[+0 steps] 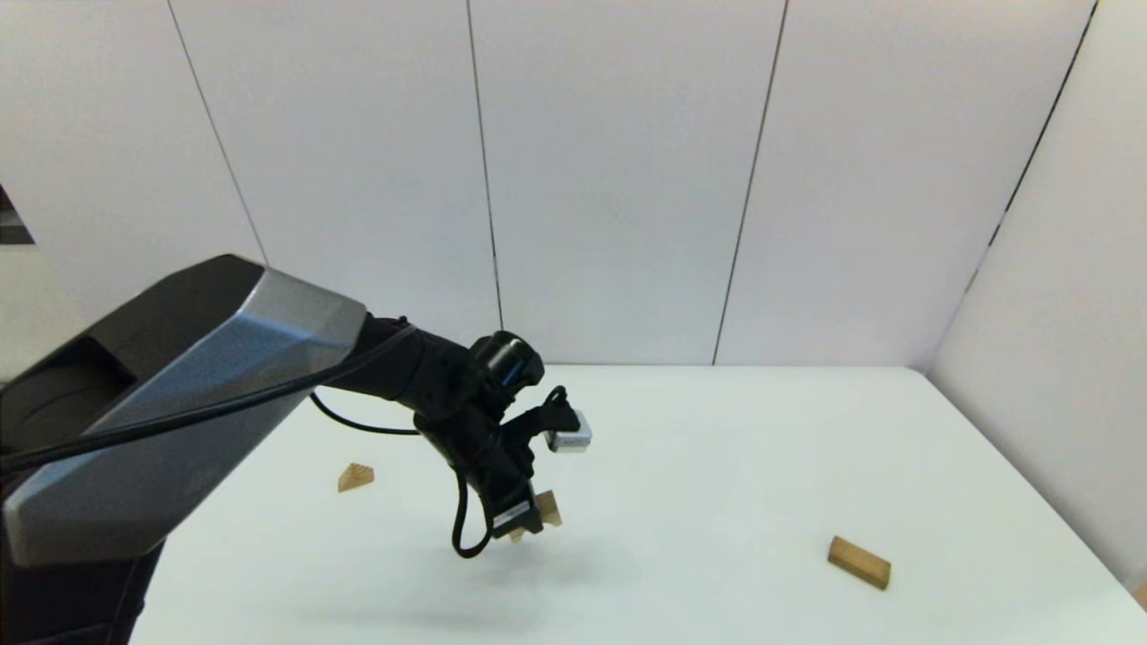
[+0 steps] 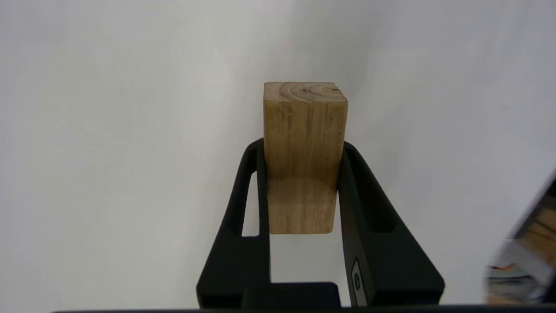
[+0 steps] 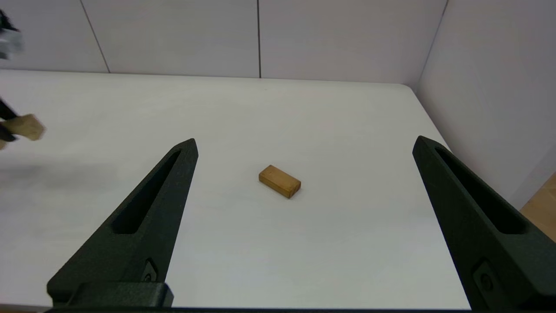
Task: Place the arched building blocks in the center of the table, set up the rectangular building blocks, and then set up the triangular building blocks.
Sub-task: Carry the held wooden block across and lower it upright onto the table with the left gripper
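My left gripper [image 1: 529,521] is shut on the arched block [image 1: 547,507], a thick light-wood piece held a little above the white table [image 1: 717,466], left of its middle. In the left wrist view the arched block [image 2: 304,152] stands clamped between both black fingers [image 2: 243,208], its far end with growth rings sticking out past the tips. The triangular wedge [image 1: 356,477] lies on the table to the left of that gripper. The flat rectangular slab [image 1: 858,562] lies at the front right. In the right wrist view my right gripper [image 3: 306,145] is open, back from the slab [image 3: 279,181]; it is out of the head view.
White wall panels close the table's far side and its right side [image 1: 1030,269]. The table's rounded far right corner [image 3: 408,87] shows in the right wrist view, with wooden floor [image 3: 538,213] beyond the right edge. The left arm's grey housing [image 1: 179,394] fills the near left.
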Motion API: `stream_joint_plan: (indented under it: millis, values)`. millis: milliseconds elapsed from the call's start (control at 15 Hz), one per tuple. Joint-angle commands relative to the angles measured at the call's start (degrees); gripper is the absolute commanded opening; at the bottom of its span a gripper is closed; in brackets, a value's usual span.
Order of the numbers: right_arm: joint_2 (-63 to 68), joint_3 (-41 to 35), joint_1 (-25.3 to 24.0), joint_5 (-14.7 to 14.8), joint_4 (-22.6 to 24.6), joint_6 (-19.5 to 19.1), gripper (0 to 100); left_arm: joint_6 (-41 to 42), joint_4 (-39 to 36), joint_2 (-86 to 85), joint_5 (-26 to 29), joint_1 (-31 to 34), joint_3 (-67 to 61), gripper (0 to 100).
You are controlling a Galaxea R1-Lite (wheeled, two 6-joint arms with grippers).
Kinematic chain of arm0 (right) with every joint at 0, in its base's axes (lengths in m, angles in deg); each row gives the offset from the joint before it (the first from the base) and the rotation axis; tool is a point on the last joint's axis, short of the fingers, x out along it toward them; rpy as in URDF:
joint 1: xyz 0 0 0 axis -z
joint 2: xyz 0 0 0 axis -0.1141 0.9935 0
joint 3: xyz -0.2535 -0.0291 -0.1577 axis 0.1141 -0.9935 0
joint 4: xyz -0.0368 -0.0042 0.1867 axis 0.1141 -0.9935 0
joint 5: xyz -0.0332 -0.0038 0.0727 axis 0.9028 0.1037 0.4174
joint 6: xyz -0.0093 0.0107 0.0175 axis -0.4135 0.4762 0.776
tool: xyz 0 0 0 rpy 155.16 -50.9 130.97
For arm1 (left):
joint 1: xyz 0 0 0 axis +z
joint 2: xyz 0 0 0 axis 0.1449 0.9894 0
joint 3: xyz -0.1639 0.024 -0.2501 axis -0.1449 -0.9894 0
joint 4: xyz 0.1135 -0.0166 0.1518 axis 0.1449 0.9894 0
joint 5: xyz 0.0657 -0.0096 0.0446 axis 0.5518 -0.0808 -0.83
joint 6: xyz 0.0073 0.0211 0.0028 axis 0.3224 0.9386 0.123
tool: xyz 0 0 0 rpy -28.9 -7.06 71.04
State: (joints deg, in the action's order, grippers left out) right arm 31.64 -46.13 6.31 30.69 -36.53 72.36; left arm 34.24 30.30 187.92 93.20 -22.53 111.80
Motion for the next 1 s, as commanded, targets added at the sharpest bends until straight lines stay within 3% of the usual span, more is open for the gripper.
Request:
stream_joint_plan:
  millis: [67, 267, 333, 1000]
  values:
    - [0.1, -0.1, 0.0, 0.0, 0.0, 0.0, 100, 5.9, 4.3, 9.5, -0.1, -1.2, 12.2, 0]
    - [0.1, 0.0, 0.0, 0.0, 0.0, 0.0, 100, 5.9, 20.4, 12.6, -1.5, -3.6, 25.4, 0]
    - [0.1, 0.0, 0.0, 0.0, 0.0, 0.0, 100, 5.9, 22.7, 13.6, -1.8, -4.4, 28.3, 0]
    - [0.1, 0.0, 0.0, 0.0, 0.0, 0.0, 100, 6.0, 21.2, 15.7, -3.0, -9.8, 28.1, 0]
